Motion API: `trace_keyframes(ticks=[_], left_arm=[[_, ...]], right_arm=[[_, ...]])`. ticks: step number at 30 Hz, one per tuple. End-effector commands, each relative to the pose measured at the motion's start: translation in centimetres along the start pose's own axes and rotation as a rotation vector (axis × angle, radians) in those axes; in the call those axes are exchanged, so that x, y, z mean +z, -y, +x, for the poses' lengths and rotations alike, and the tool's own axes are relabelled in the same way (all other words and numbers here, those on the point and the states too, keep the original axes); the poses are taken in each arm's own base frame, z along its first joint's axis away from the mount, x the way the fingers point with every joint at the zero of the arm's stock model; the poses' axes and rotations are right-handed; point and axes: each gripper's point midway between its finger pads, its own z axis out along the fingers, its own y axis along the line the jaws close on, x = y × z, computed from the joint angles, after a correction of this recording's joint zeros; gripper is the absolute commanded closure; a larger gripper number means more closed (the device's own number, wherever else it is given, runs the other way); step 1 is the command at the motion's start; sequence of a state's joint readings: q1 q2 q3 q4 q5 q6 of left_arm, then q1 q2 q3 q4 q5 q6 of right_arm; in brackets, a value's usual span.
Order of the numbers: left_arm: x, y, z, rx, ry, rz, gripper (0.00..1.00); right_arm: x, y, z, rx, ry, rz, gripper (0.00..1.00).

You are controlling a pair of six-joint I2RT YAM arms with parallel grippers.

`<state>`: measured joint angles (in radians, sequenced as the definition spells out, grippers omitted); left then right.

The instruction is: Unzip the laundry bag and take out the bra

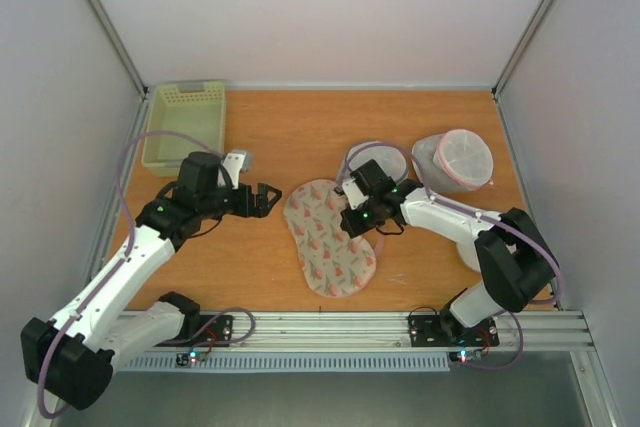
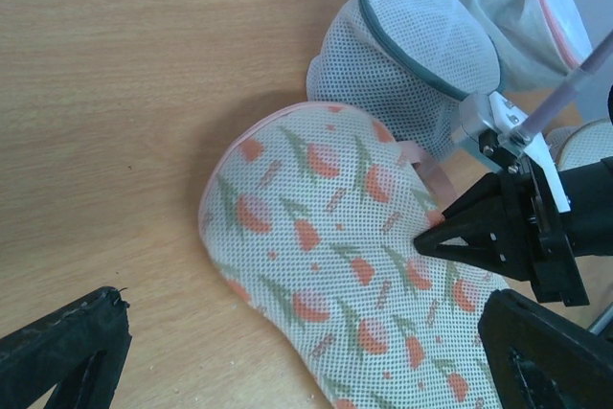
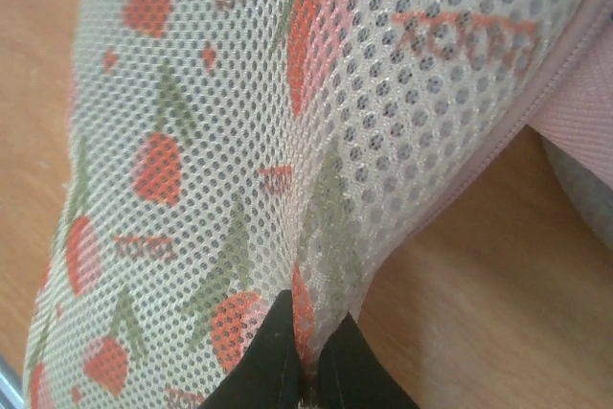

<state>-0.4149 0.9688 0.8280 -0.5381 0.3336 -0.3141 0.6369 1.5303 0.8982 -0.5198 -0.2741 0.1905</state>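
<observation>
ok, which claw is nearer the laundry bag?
Right. The right claw is shut on a fold of the laundry bag mesh at its right edge; the left claw is open beside the bag's upper left edge, gripping nothing.

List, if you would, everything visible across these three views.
laundry bag: one, beige with red-and-green print and pink trim, flat at mid-table
teal-rimmed mesh bags: two, white, one just behind the laundry bag, one at the right, partly hidden by the right arm
pink-rimmed mesh bag: one, white, far right
basket: one, pale green, far-left corner
table: one, orange-brown wood
left gripper: one, black, open, left of the laundry bag, apart from it
right gripper: one, black, shut, pinching the laundry bag's mesh
</observation>
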Motion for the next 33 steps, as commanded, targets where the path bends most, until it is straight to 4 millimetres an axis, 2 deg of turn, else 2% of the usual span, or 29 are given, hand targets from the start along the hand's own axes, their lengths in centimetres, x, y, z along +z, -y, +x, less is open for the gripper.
trace_keyframes(ticks=[1,4,7,10,15,20,23,25,28,31,33], left_arm=[[-0.2,1.3,-1.3,-0.008,0.055,0.06,0.01],[-0.5,2.3,-1.6,0.017,0.063,0.115,0.01],[-0.9,2.4,-2.2,0.052,0.09,0.107,0.01],[-1.3,3.1,-3.3,0.112,0.11,0.117,0.01],[-2.6,6.3,-4.7,0.274,0.066,0.227,0.01],[-4.9,7.0,-6.5,0.496,0.119,0.177,0.01],[-6.7,9.5,-5.5,0.64,0.148,0.302,0.01],[-7.2,10.2,-4.4,0.695,0.13,0.357,0.01],[-7.5,11.4,-2.7,0.715,0.062,0.456,0.01],[-8.2,13.6,-2.1,0.68,0.059,0.624,0.01],[-7.4,13.3,-2.3,0.625,0.054,0.606,0.01]], right_arm=[[-2.4,-3.2,-3.4,-0.119,0.107,-0.116,0.99],[-4.6,-4.5,-5.0,-0.186,0.169,-0.146,0.99],[-7.1,-5.6,-6.5,-0.268,0.247,-0.155,0.99],[-9.5,-6.3,-7.2,-0.386,0.333,-0.127,0.99],[-13.2,-8.8,-6.8,-0.61,0.434,-0.08,0.99],[-16.5,-10.0,-5.7,-0.841,0.473,-0.012,0.99],[-17.6,-10.5,-4.6,-1.029,0.507,0.015,0.99],[-18.5,-11.2,-4.1,-1.118,0.543,0.018,0.99],[-20.0,-12.1,-4.3,-1.166,0.602,0.009,0.99],[-20.2,-12.3,-4.9,-1.179,0.613,0.023,0.99],[-20.3,-12.6,-5.3,-1.194,0.631,0.028,0.99]])
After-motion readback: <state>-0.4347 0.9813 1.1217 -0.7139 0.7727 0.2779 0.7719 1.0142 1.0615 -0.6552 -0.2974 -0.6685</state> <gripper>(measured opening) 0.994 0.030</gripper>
